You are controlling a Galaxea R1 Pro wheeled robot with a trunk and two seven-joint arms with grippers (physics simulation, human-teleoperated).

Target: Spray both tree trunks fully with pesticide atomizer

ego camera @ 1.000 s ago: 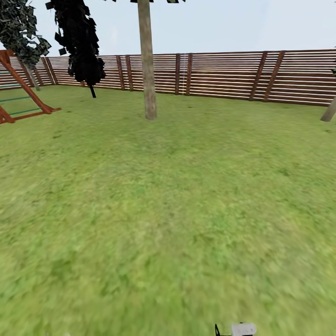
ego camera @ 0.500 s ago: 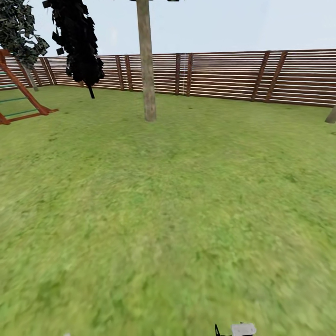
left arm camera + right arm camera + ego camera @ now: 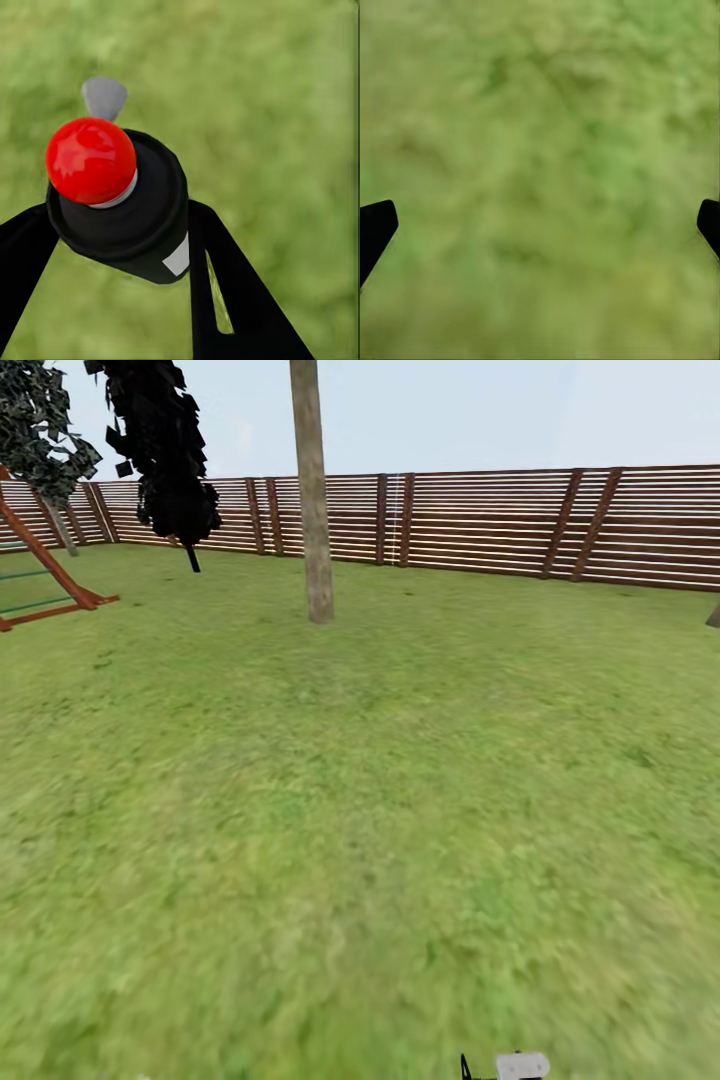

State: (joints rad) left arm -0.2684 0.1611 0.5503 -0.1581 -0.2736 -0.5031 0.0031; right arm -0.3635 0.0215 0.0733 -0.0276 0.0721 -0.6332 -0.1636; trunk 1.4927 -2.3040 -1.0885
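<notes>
Head view: a green grass lawn (image 3: 360, 810) runs out to a brown horizontal-slat wooden fence (image 3: 480, 520). One thick grey-brown mottled tree trunk (image 3: 312, 490) stands upright ahead, well apart from the robot, with a dark-leaved thin-stemmed tree (image 3: 165, 450) and a red-brown wooden frame (image 3: 50, 575) off to its left.

Left wrist view: the left gripper (image 3: 120, 247) has its black jaws clamped on the small dark red-topped pesticide atomizer (image 3: 124, 202), above the grass.

Right wrist view: the right gripper (image 3: 540, 225) hangs over grass, jaws spread wide.
</notes>
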